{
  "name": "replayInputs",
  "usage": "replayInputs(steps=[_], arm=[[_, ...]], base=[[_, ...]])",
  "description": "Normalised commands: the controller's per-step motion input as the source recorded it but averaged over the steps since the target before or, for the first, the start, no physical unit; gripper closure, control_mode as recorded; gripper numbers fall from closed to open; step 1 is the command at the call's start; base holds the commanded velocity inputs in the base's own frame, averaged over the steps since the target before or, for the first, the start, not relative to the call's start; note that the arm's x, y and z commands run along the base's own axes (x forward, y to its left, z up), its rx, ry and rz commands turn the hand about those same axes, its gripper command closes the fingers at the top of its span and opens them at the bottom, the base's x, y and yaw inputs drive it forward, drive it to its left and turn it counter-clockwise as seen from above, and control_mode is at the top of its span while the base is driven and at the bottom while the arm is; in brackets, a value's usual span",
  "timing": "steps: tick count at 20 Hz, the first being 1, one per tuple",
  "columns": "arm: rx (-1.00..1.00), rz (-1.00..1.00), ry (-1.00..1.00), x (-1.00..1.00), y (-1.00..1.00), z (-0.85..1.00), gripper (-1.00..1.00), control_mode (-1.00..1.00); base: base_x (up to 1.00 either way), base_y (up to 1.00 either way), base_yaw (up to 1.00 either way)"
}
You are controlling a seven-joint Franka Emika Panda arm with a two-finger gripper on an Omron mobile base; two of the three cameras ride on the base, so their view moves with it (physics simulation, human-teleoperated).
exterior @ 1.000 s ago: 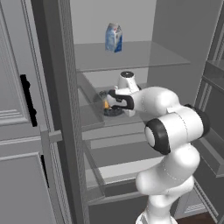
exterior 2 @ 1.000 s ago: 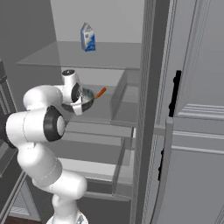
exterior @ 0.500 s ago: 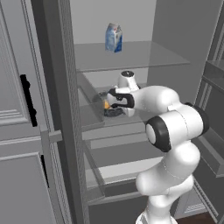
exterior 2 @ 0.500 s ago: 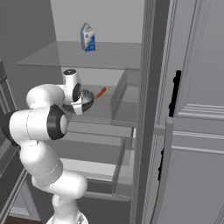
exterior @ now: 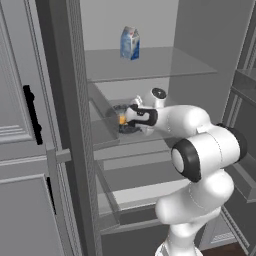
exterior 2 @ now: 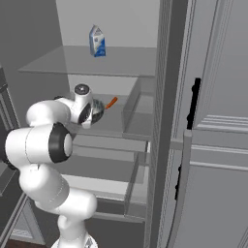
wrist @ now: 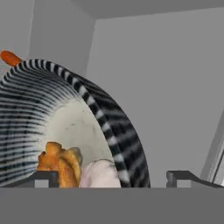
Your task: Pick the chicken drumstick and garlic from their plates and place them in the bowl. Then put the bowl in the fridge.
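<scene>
The bowl (wrist: 109, 127), dark and striped outside and pale inside, rests on the middle glass shelf (exterior: 150, 137) of the open fridge (exterior: 200, 60). Inside it lie the golden chicken drumstick (wrist: 59, 164) and the pale garlic (wrist: 100, 173). An orange carrot-like thing lies on the shelf beyond the far rim. My gripper (wrist: 113, 177) is open, its fingertips (wrist: 46, 177) wide apart on either side of the bowl's near rim. From the base I see the hand (exterior: 128, 119) level with the bowl (exterior: 125, 128). The plates are out of view.
A blue and white milk carton (exterior: 129, 43) stands on the upper glass shelf. The fridge's side wall (exterior: 70, 125) and the shut door with its black handle (exterior: 31, 114) are at the left. Lower shelves and a drawer lie beneath the bowl.
My gripper has opened off the bowl's rim. The bowl stays on the shelf and the arm has hardly moved.
</scene>
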Motion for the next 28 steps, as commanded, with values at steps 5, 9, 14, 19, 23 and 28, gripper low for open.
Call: replayInputs(steps=[5, 9, 14, 19, 23, 28], arm=[[0.06, 0.0, -0.22, -0.09, -0.03, 0.11, -1.0, -1.0], [0.0, 0.0, -0.17, -0.32, -0.02, 0.42, -1.0, -1.0], [0.01, -0.02, -0.18, -0.62, -0.13, 0.58, -1.0, -1.0], [0.0, 0.0, -0.17, -0.87, -0.01, 0.79, -1.0, -1.0], [0.0, 0.0, -0.12, -0.97, -0.04, 0.83, -1.0, -1.0], [0.0, 0.0, 0.05, -0.92, -0.22, 0.69, -1.0, -1.0]], base=[[0.0, 0.0, 0.0], [0.0, 0.0, 0.0], [0.0, 0.0, 0.0], [0.0, 0.0, 0.0], [0.0, 0.0, 0.0], [0.0, 0.0, 0.0]])
